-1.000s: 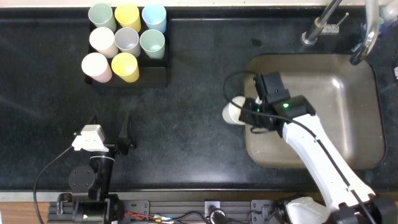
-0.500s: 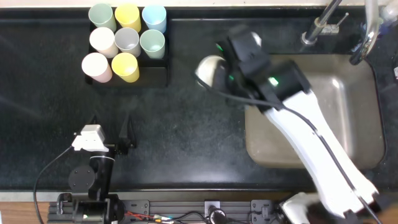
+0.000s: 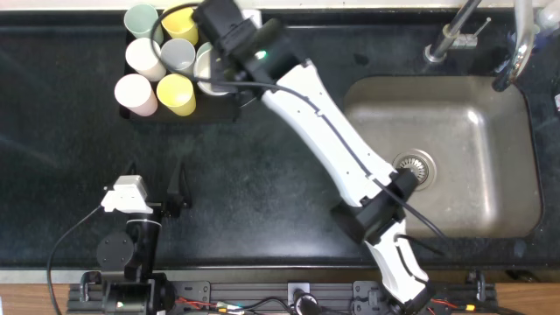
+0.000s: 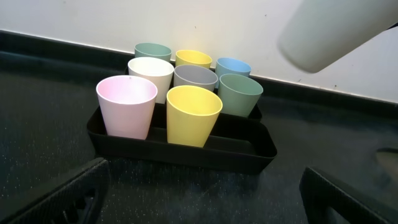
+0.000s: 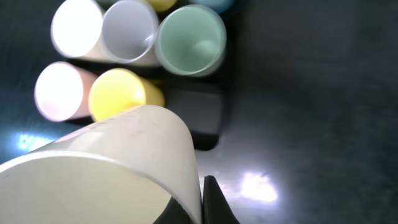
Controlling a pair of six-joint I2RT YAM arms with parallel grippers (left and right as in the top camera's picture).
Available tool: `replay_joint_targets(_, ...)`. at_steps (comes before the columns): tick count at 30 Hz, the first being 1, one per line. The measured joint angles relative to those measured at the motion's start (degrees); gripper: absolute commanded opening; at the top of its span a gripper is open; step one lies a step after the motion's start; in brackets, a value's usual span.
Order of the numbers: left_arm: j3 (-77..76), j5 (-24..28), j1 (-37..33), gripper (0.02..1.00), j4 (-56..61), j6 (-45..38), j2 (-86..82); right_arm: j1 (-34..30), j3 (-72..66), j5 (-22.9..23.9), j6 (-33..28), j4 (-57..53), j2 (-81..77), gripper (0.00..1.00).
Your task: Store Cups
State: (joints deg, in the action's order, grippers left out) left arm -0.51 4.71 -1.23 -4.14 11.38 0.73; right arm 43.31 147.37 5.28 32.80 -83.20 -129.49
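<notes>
I've got R gripper [image 3: 213, 54] clamped on a cream cup [image 5: 112, 162], tilted, up over the right side of the black tray [image 4: 186, 155] at far left. L gripper [image 4: 199, 208] is held near-left above the countertop [image 3: 280, 175], fingers apart

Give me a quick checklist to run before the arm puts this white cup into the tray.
1. White cup gripped: ok.
2. Free slot in the tray: ok, front corner beside the yellow cup.
3. White cup upright: not ok, tilted.
4. White cup centred over the slot: cannot tell.
5. Green cup behind the slot standing upright: ok.
6. Left gripper away from the tray: ok, open.
</notes>
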Motion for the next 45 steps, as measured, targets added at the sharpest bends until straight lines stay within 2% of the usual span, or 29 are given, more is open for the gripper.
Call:
replay_joint_targets(9,0.0,0.0,0.0,1.0,0.0,0.02,0.0,1.4,0.0,-0.81,-0.26,1.09,-4.33,0.049)
replay_joint_targets(20,0.0,0.0,0.0,0.998,0.0,0.0,0.0,-0.76,-0.07,2.64,0.87,1.36,-4.52,0.047)
replay_joint_targets(45,0.0,0.0,0.0,1.0,0.0,0.0,0.0,-0.52,-6.56,3.04,1.46,7.91,-7.72,0.045)
